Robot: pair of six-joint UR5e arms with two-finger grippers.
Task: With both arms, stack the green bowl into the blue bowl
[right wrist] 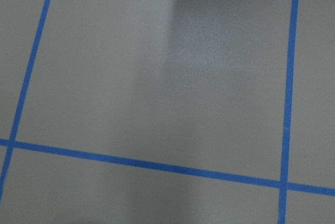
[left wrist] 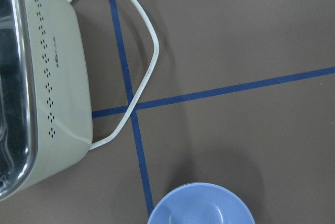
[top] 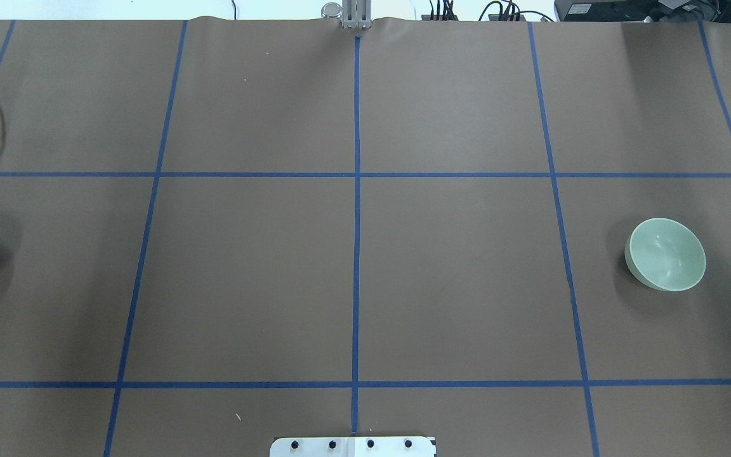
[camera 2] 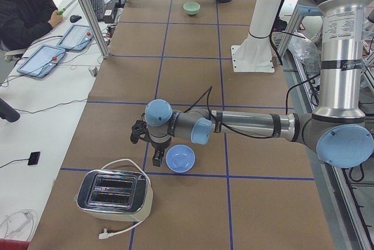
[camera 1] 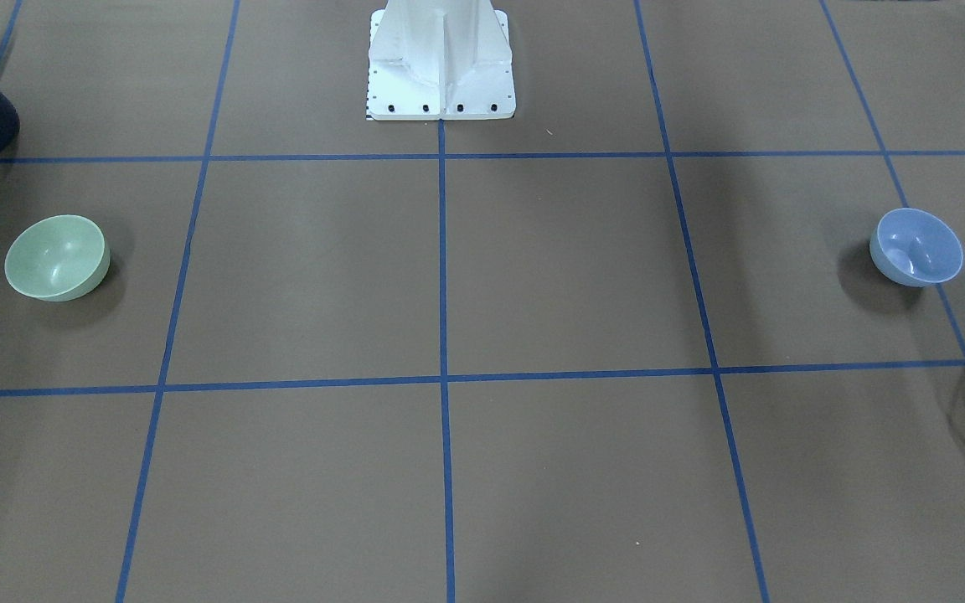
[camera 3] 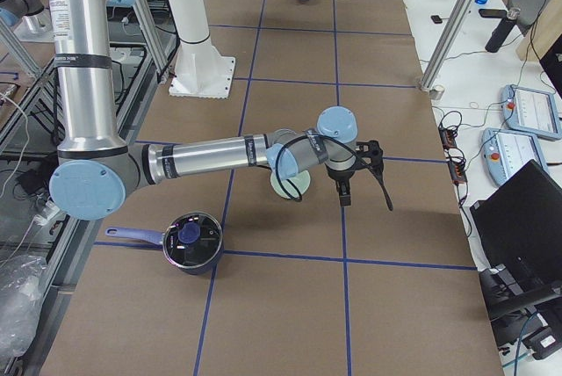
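Note:
The green bowl (camera 1: 57,257) stands upright on the brown table at the robot's right end, also in the overhead view (top: 665,254). The blue bowl (camera 1: 916,247) stands upright at the robot's left end, and its rim shows at the bottom of the left wrist view (left wrist: 201,205). The left gripper (camera 2: 158,159) hangs just beside the blue bowl (camera 2: 180,158), pointing down. The right gripper (camera 3: 343,193) hangs beside the green bowl (camera 3: 291,186), which the right arm's wrist partly hides. I cannot tell whether either gripper is open or shut.
A toaster (camera 2: 114,197) with a white cable (left wrist: 141,62) stands close to the blue bowl. A dark lidded pot (camera 3: 191,242) stands near the green bowl. The white pedestal base (camera 1: 441,67) is at the robot's side. An operator (camera 2: 23,10) sits at a side desk.

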